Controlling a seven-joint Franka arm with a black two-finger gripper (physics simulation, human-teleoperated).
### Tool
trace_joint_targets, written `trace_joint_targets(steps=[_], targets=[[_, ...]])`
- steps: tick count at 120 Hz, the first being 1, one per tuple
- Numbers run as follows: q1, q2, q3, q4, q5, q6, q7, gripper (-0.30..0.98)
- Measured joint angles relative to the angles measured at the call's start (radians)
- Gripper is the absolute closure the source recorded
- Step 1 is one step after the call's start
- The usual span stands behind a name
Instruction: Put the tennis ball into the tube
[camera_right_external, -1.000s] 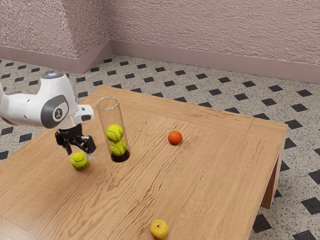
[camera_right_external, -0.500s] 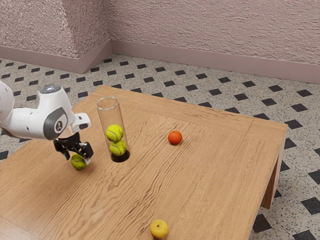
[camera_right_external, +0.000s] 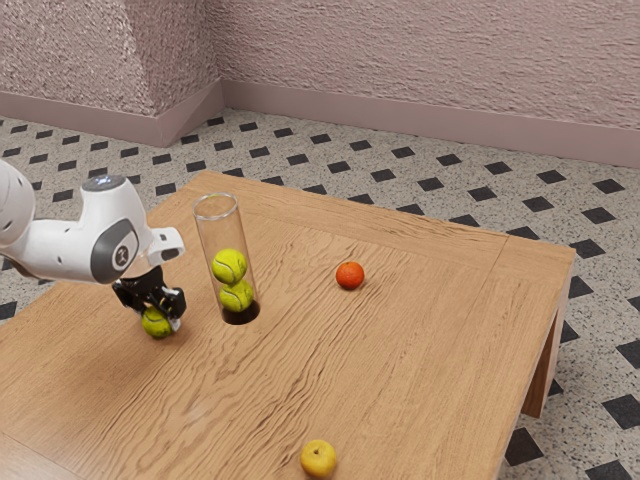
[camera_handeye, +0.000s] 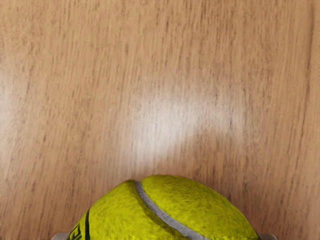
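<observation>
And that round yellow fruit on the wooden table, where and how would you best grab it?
Probably straight down from above, squeezing two opposite sides at its widest part. The round yellow fruit looks nearly ball-shaped, so most opposite pairs should do, and its small dark dimple faces up, midway between them. The wooden table blocks it from below.

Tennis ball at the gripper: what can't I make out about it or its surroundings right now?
- Exterior view: the top of the ball, behind the gripper.
- Exterior view: whether the grip is firm; too small there.
- Wrist view: the ball's lower part and the rest of its black lettering, cut off by the lower edge.
- Exterior view: the arm's base, past the left edge.
</observation>
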Motion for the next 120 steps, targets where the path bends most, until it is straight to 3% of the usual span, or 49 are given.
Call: trace_joint_targets(steps=[19,46,56,69,101,120], targets=[[-0.002,-0.047,0.000,-0.004,0.008,-0.030,-0.019,0.48],[0.004,-0.309,-0.022,-0.001,-0.001,-0.195,-0.058,0.43],[0.026,-0.349,-0.064,0.087,-0.009,-0.288,-0.078,0.42],[0.001,-0.344,-0.115,0.234,-0.011,-0.397,-0.102,0.40],[-0.080,-0.224,-0.165,0.414,0.022,-0.524,-0.151,0.38],[-0.018,-0.178,-0.159,0.459,0.032,-0.519,-0.176,0.35]])
